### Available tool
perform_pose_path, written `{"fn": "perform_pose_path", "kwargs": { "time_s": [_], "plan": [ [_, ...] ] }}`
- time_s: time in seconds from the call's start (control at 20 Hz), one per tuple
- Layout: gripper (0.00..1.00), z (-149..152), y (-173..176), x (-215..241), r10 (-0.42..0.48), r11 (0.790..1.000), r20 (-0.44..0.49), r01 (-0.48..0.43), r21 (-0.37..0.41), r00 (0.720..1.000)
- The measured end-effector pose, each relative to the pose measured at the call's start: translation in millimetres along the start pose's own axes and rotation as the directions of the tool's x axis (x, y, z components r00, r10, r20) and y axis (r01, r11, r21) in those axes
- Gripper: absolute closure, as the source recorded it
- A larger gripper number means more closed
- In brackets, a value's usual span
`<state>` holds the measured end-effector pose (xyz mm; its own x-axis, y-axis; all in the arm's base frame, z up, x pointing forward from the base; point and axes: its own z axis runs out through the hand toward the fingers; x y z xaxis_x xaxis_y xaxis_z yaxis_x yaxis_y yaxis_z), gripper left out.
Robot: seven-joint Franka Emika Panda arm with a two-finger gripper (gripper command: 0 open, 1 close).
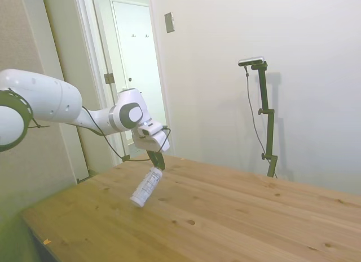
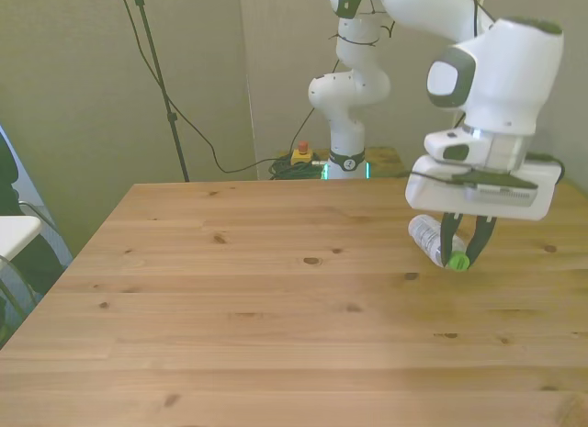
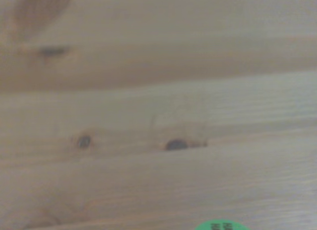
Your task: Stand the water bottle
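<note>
Bottle: the small white plastic water bottle (image 1: 146,187) with a green screw cap and a white printed label is held tilted, cap end up in the gripper, base end down at or just above the wooden table (image 1: 237,217); contact of the base with the wood cannot be told.
Position: in the front view the bottle (image 2: 434,241) is seen toward the front view's right, about midway between the near and far edges of the table (image 2: 230,308), its green cap (image 2: 457,260) pointed toward the near side.
Gripper: the two-finger gripper (image 1: 157,160) of the white arm is closed on the neck end of the bottle, the dark fingers (image 2: 447,239) set either side just by the cap.
Wrist view: only blurred wood grain with dark knots is shown, with a sliver of the green cap (image 3: 221,225) at the picture's edge.
Step in hand: the bottle is judged to be mid-way through being tipped up, raised from lying but not yet upright.
Next move: the cap end needs to be swung over the base until the bottle is vertical, the base set flat on the table, and only then the grip released.
Risk: a light, slim bottle is likely to topple if let go while leaning.
</note>
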<state>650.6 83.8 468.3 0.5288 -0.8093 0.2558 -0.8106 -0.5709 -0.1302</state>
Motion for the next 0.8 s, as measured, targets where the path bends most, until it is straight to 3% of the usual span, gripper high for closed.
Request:
{"fn": "perform_pose_path", "kwargs": {
  "time_s": [0.15,0.35,0.45,0.5,0.8],
  "plan": [
    [1.00,-49,11,16,0.087,0.994,-0.112,-0.079,0.076,0.990],
    [1.00,-78,32,22,0.193,0.976,-0.267,-0.157,0.151,0.944],
    [1.00,-81,43,21,0.241,0.966,-0.347,-0.189,0.178,0.906],
    [1.00,-81,56,16,0.289,0.953,-0.402,-0.222,0.205,0.869],
    [1.00,-52,69,30,0.388,0.920,-0.524,-0.285,0.270,0.758]
  ]
}}
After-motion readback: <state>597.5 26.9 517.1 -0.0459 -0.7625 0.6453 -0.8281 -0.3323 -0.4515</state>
